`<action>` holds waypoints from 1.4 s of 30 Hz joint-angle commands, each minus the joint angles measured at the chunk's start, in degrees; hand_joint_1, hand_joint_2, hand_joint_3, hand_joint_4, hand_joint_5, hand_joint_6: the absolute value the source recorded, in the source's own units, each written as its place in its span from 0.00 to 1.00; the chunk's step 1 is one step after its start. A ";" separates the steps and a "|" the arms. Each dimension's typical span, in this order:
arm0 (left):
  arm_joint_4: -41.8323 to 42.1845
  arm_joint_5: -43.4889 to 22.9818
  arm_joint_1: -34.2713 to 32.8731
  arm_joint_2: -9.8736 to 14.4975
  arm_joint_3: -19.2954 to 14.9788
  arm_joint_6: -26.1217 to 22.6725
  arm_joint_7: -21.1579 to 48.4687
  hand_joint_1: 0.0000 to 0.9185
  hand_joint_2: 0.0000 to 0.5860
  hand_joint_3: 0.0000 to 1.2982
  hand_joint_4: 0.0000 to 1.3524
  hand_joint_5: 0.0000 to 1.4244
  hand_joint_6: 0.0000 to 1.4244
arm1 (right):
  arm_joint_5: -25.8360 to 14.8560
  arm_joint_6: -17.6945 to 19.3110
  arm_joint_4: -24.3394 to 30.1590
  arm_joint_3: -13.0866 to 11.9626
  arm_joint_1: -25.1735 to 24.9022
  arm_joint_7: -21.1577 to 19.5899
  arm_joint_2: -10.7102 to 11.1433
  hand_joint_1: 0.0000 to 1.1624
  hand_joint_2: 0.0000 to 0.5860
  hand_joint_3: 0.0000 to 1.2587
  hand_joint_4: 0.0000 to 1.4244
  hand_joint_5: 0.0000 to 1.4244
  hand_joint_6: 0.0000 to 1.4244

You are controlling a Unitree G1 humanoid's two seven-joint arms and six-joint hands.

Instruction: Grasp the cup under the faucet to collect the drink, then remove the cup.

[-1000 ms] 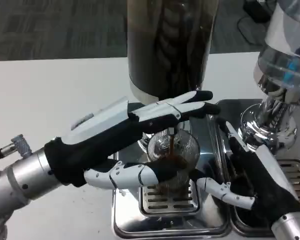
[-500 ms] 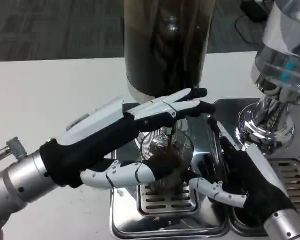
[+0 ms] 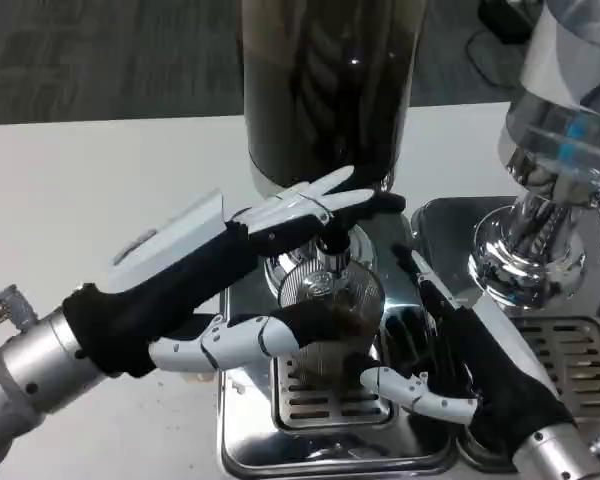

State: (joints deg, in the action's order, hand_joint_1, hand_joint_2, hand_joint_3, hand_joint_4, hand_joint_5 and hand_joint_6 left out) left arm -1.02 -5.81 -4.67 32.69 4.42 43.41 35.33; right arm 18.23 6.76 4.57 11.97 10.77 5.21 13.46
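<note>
Clear plastic, ribbed and part-filled with a dark drink, the cup (image 3: 332,305) stands on the slotted grille of the steel drip tray (image 3: 248,440), directly under the chrome faucet (image 3: 332,252) of the dark drink dispenser (image 3: 325,85). The left hand (image 3: 235,285) hovers open at the cup: its thumb is in front of the near side of the wall, and its upper fingers (image 3: 315,205) reach over the rim toward the faucet. The right hand (image 3: 460,365) rests open beside the cup, one finger pointing at the cup's base; whether it touches cannot be told. A second dispenser with a clear tank (image 3: 570,110) stands to the right on the white worktop (image 3: 100,190).

The step in hand appears to be collecting the drink. To do it well, the cup should be kept upright and centred below the spout, so that any stream falls inside the rim and not onto the fingers lying across it. The grasp should be firm but gentle, since a thin wall of this kind is likely to buckle and spill. Removal calls for a level pull toward the robot, clear of the spout. The left hand is best kept off the cup's path.
</note>
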 commanded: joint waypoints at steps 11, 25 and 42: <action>2.57 8.80 7.98 -5.36 -13.15 0.92 -15.36 0.00 0.42 0.07 0.00 0.00 0.00 | -0.06 -0.88 -1.12 0.60 -1.24 0.43 -0.54 0.55 0.27 0.00 0.00 0.00 0.00; -1.20 14.92 20.07 -10.59 -21.41 -2.42 -27.26 0.00 0.43 0.13 0.00 0.02 0.00 | 0.62 0.50 -3.29 1.61 -1.49 -1.81 -3.30 0.56 0.26 0.00 0.00 0.00 0.00; -5.97 14.16 23.94 -10.44 -20.52 -5.84 -27.97 0.00 0.42 0.16 0.00 0.03 0.00 | 1.42 8.07 -10.91 2.71 -3.50 -8.84 -6.90 0.62 0.23 0.00 0.00 0.00 0.02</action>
State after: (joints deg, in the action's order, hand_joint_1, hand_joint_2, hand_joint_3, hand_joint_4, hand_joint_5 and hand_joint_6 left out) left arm -6.38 9.24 18.76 21.90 -16.61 38.60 7.12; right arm 19.71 12.59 -4.86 14.47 7.96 -2.32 7.26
